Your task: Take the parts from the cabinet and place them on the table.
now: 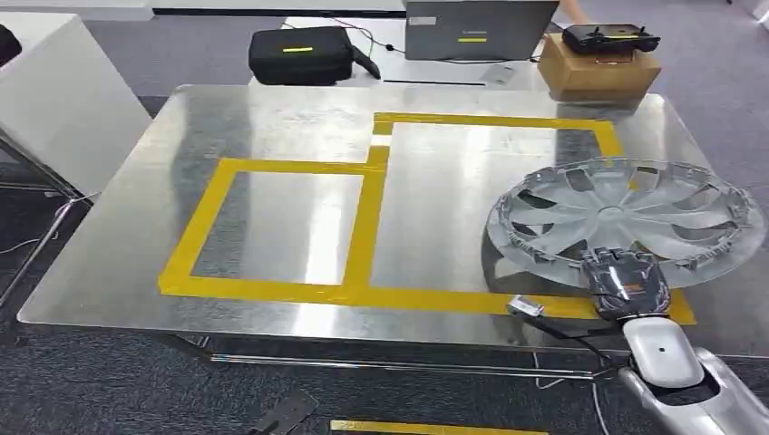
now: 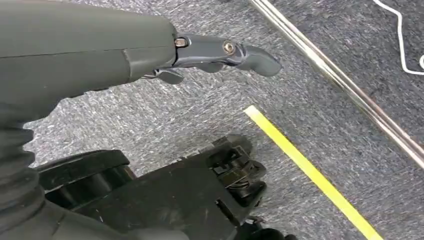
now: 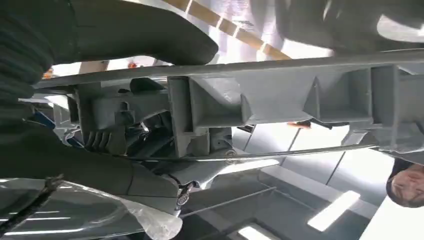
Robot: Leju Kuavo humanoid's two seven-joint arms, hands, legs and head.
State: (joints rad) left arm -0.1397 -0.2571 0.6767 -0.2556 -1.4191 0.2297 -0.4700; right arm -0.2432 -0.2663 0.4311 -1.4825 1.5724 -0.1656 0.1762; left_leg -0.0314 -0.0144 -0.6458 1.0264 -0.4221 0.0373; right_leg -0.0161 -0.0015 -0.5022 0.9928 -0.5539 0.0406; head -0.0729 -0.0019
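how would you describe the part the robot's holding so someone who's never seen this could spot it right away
Start at the shiny metal table marked with yellow tape rectangles. Over its near right corner the right hand grips the near rim of a silver-grey wheel cover. It is the one large round disc with swirling fan-like spokes; the other things, a black case and a cardboard box, sit beyond the far edge.

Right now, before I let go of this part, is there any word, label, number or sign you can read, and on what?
No text can be read.
Black case: a yellow-green strip, too blurred to read.
Grey laptop: a yellow-green mark, too small to read.
Wheel cover, held by the right robot hand: no lettering I can make out.
Cardboard box: no print I can make out.
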